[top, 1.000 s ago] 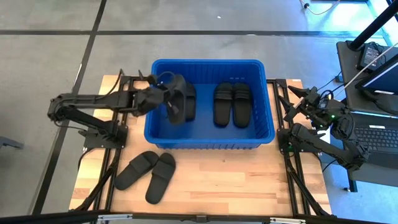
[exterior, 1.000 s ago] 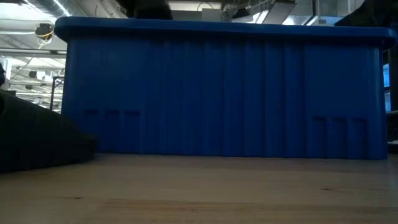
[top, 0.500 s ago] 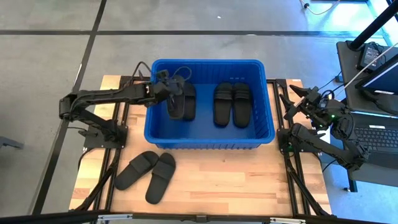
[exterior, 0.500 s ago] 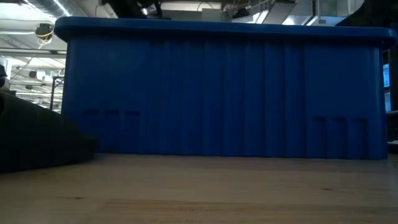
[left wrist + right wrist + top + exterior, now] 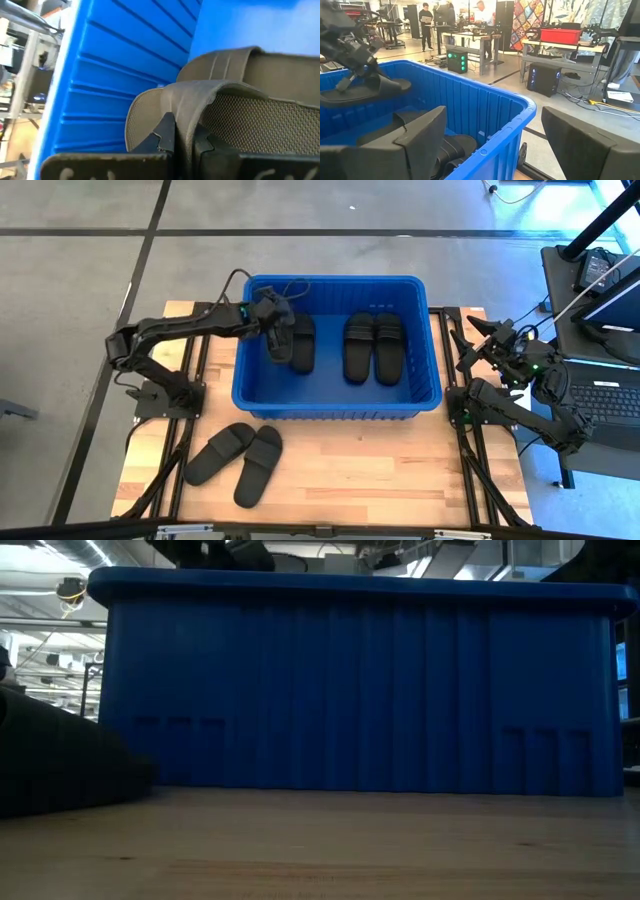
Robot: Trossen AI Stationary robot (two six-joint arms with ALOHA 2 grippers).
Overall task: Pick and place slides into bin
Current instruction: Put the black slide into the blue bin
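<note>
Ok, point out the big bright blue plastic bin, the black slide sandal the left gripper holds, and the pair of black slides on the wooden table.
Bright blue plastic bin (image 5: 335, 408), high view, near wall.
Held black slide sandal (image 5: 187, 102), left wrist view, pinched strap.
Black slides on the table (image 5: 236, 459), high view, between both.

matte black slides (image 5: 360, 347) in a bright blue bin (image 5: 337, 406) on a pale wooden table (image 5: 380, 480).

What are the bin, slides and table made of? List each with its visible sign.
Bin: looks like glossy blue plastic, moulded ribs on its walls.
Slides: matte black, probably foam or rubber; the footbed in the left wrist view shows a fine woven-looking texture.
Table: pale wood, visible plank grain.
</note>
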